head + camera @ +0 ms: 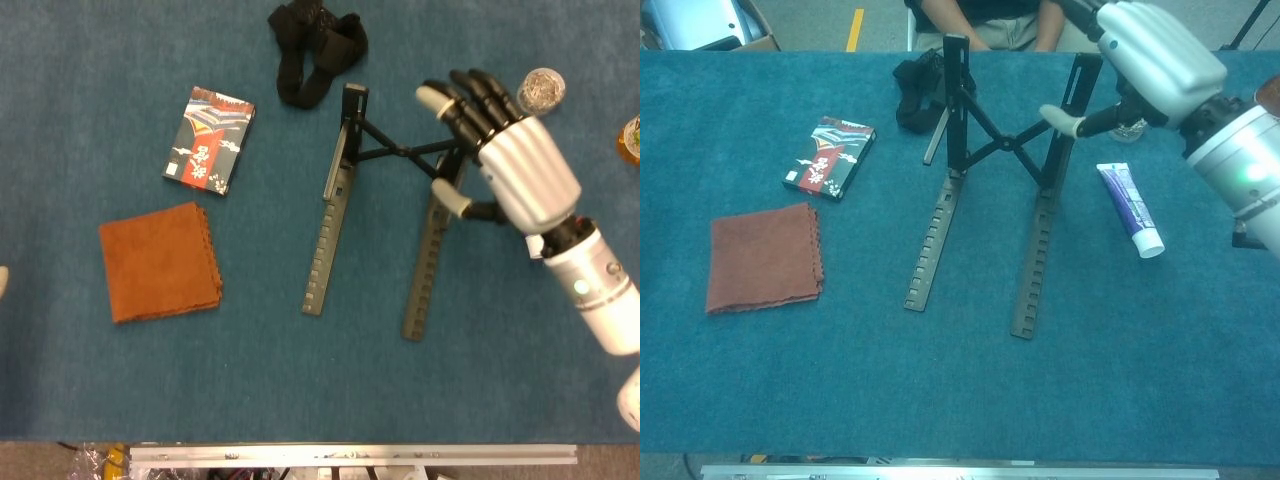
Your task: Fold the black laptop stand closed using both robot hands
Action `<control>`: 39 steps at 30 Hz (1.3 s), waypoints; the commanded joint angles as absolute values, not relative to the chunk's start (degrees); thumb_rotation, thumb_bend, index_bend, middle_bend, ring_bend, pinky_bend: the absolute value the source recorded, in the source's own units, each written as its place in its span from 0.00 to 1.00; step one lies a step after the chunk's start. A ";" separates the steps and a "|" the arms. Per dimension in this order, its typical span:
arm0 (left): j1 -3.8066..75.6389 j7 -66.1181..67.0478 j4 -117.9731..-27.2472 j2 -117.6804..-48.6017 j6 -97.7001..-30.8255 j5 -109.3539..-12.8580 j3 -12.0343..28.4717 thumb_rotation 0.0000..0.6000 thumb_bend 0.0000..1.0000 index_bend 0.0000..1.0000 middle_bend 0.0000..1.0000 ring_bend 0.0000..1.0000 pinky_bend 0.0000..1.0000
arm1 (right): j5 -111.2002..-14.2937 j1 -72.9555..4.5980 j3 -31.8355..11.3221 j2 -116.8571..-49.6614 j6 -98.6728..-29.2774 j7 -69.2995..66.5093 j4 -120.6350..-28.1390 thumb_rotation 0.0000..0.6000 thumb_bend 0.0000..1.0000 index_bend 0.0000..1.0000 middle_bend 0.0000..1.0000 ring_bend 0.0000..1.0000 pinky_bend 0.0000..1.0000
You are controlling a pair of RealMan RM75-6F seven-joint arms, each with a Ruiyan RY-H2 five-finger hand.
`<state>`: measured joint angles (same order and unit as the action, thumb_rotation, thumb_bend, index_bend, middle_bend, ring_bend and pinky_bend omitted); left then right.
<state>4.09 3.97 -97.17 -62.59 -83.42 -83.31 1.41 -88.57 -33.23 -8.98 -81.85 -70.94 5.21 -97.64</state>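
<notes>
The black laptop stand (pixel 400 152) stands unfolded in the middle of the table, its two notched rails (pixel 1032 262) running toward me and its crossed braces (pixel 1002 143) raised at the back. My right hand (pixel 505 165) hovers over the stand's right upright (pixel 1080 95) with its fingers spread and nothing in it. Its thumb (pixel 1060 118) points at that upright, and I cannot tell whether it touches. Only a fingertip of my left hand shows, at the left edge of the head view.
A black strap bundle (pixel 315 50) lies behind the stand. A patterned card box (pixel 210 138) and a folded brown cloth (pixel 160 262) lie to the left. A purple tube (pixel 1130 208) and a small clear tub of metal clips (pixel 540 90) sit to the right. Someone sits at the far edge (pixel 990 20).
</notes>
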 commanded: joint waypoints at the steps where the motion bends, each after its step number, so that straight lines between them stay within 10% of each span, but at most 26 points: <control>1: 4.01 4.07 -97.24 -62.59 -83.45 -83.29 1.35 1.00 0.28 0.08 0.05 0.00 0.04 | -90.54 -33.30 -6.77 -79.56 -69.28 3.07 -100.34 1.00 0.27 0.00 0.11 0.00 0.07; 39: 3.95 3.64 -97.18 -62.71 -83.02 -83.48 1.09 1.00 0.28 0.08 0.05 0.00 0.04 | -87.18 -33.23 0.25 -85.45 -57.96 -13.63 -84.08 1.00 0.28 0.00 0.14 0.00 0.17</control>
<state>3.92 3.62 -97.18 -62.69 -83.05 -83.48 1.10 -87.22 -33.27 0.21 -85.48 -57.98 -13.60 -84.12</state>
